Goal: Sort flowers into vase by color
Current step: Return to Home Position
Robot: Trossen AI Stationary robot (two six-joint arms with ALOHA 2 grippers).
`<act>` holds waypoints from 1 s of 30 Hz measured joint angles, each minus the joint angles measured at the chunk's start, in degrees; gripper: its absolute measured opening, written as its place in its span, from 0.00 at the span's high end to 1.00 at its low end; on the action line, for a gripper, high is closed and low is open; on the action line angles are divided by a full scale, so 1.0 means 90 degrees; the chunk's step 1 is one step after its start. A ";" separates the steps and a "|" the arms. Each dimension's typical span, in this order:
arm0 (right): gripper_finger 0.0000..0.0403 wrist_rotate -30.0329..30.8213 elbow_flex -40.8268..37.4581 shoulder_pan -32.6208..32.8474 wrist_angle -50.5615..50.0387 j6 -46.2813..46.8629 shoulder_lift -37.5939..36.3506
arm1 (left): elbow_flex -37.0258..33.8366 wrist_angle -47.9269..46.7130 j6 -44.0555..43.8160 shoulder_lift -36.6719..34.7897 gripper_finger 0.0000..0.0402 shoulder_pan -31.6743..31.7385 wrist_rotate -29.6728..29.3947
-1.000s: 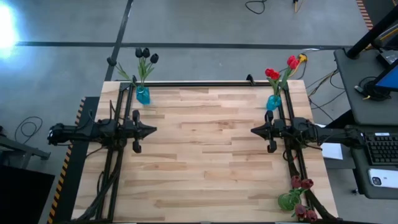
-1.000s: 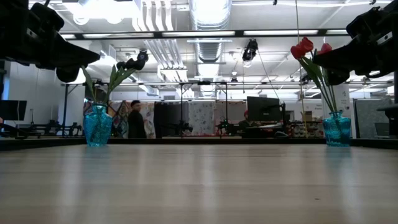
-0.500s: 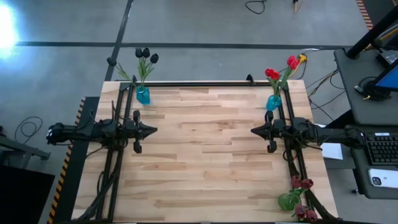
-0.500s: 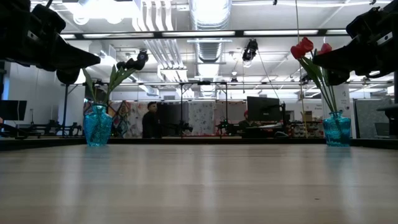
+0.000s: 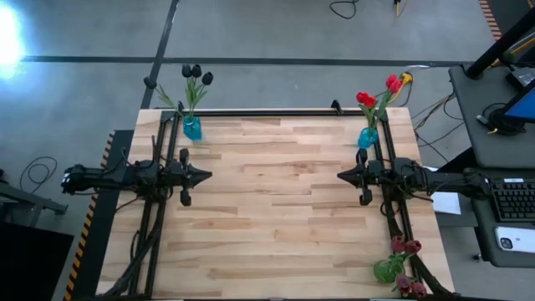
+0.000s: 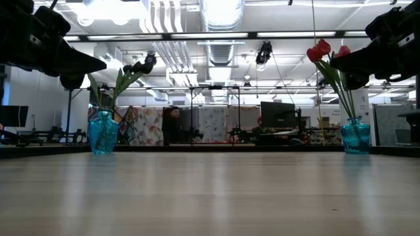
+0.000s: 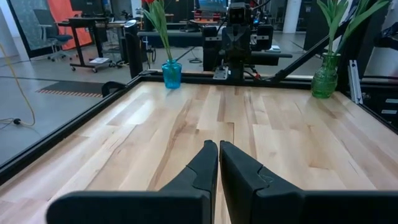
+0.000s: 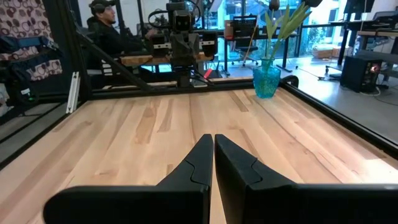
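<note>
Table: pale wood-plank top (image 5: 276, 217) inside a black frame.
Left gripper: the left gripper (image 5: 207, 176) hangs over the table near the middle of the left edge and points across at the right edge. In the left wrist view its two dark fingers lie pressed together with only a hairline slit between them. They hold nothing.
Right gripper: the right gripper (image 5: 340, 176) hangs near the middle of the right edge, facing the left one, well apart from it across bare wood. Its fingers are likewise closed on each other and hold nothing.
Black tulips: four dark heads (image 5: 196, 73) on green stems stand upright in a blue glass vase (image 5: 192, 128) at the far left corner.
Red tulips: bright red heads (image 5: 368, 99) stand in a second blue vase (image 5: 368, 137) at the far right corner, their stems fanning out past the far edge.
Dark red tulips: maroon heads (image 5: 405, 247) sit in a green glass vase (image 5: 386, 270) at the near right corner, leaning out to both sides of the vase along the right edge.
Loose flowers: every tulip in view stands in a vase.
Walking person: a dark-clothed figure (image 6: 172, 124) stands in the room beyond the far edge; in the low view it shows between the two blue vases.
Seated person: someone in a cap (image 8: 109, 31) sits behind the left arm's base.
Desk: a side desk with a keyboard (image 5: 512, 201) stands just beyond the right edge.
</note>
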 joint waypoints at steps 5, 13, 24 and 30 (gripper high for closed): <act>0.98 0.0000 0.0002 0.0000 0.0000 0.0002 0.0000 | 0.0000 0.0001 -0.0001 0.0049 0.99 0.0000 -0.0002; 0.98 0.0000 0.0007 0.0000 0.0001 0.0001 0.0000 | 0.0000 0.0001 -0.0001 0.0091 0.99 0.0000 -0.0002; 0.98 0.0000 0.0007 0.0000 0.0002 0.0002 0.0000 | 0.0000 -0.0002 -0.0001 0.0103 0.99 0.0000 -0.0002; 0.98 0.0000 0.0007 0.0000 0.0002 0.0002 0.0000 | 0.0000 0.0001 0.0001 0.0113 0.99 0.0000 -0.0002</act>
